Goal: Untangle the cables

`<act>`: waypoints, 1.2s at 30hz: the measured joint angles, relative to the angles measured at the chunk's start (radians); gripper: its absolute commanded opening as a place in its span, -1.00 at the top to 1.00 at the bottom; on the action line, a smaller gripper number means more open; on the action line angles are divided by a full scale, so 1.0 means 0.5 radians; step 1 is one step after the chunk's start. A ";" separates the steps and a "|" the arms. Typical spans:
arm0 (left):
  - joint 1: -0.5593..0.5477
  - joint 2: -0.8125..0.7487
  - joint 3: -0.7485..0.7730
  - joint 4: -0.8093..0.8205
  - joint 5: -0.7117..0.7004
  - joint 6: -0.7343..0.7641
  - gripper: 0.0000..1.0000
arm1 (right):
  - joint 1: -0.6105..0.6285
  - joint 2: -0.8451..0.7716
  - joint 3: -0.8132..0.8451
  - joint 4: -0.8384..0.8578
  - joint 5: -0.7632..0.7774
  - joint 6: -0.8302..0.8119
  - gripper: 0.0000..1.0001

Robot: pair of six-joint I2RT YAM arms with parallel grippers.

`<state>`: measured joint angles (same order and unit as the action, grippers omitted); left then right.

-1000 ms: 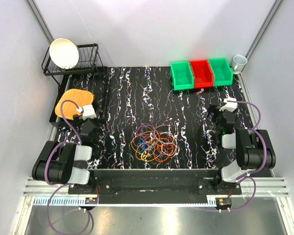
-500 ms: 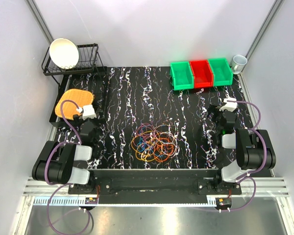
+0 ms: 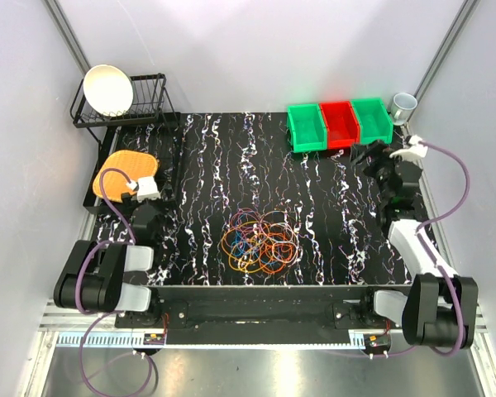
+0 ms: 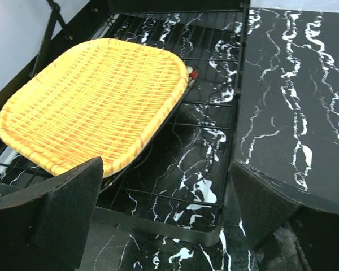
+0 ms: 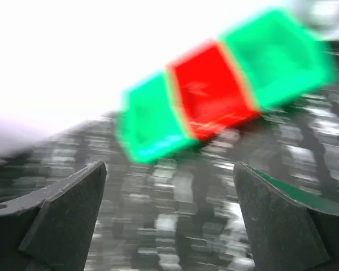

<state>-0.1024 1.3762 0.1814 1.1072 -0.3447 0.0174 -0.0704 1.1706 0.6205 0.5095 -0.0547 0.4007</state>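
Table [image 3: 207, 165]: black marble, tangled cables [image 3: 259, 241] near its front edge.
Left gripper [image 4: 164, 169]: spread, empty, left of cables.
Right gripper [image 5: 169, 169]: spread, empty, far right of cables.

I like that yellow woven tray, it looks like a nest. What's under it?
The woven tray lies on a black wire rack, and through the wires you can see the marbled table. The spot right beneath the tray is covered, so I cannot tell what's there.
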 measured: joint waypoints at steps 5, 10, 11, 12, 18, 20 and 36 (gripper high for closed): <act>-0.001 -0.351 0.008 -0.278 0.021 -0.024 -0.97 | 0.009 0.023 0.142 -0.060 -0.453 0.459 -0.99; -0.002 -0.904 0.196 -0.941 0.048 -0.253 -0.98 | 0.035 0.081 0.181 -0.346 -0.631 0.610 -0.99; -0.002 -1.009 0.271 -1.103 0.075 -0.314 -0.98 | 0.039 0.085 0.210 -0.426 -0.658 0.616 -0.99; -0.003 -1.085 0.327 -1.219 0.104 -0.363 -0.98 | 0.047 0.093 0.253 -0.504 -0.673 0.616 -0.99; -0.005 -1.397 0.716 -2.079 0.271 -0.801 -0.97 | 0.164 0.085 0.388 -0.687 -0.714 0.590 -0.99; -0.005 -1.434 0.903 -2.403 0.346 -0.941 -0.97 | 0.226 0.065 0.388 -0.739 -0.714 0.584 -0.99; -0.205 -1.373 1.155 -3.481 0.377 -1.405 -0.86 | 0.616 -0.072 0.487 -1.141 -0.586 0.403 -0.99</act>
<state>-0.2050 0.6895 0.7589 -0.6331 -0.1562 -0.6853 0.2379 1.1347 0.8639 -0.0608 -0.3477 0.6022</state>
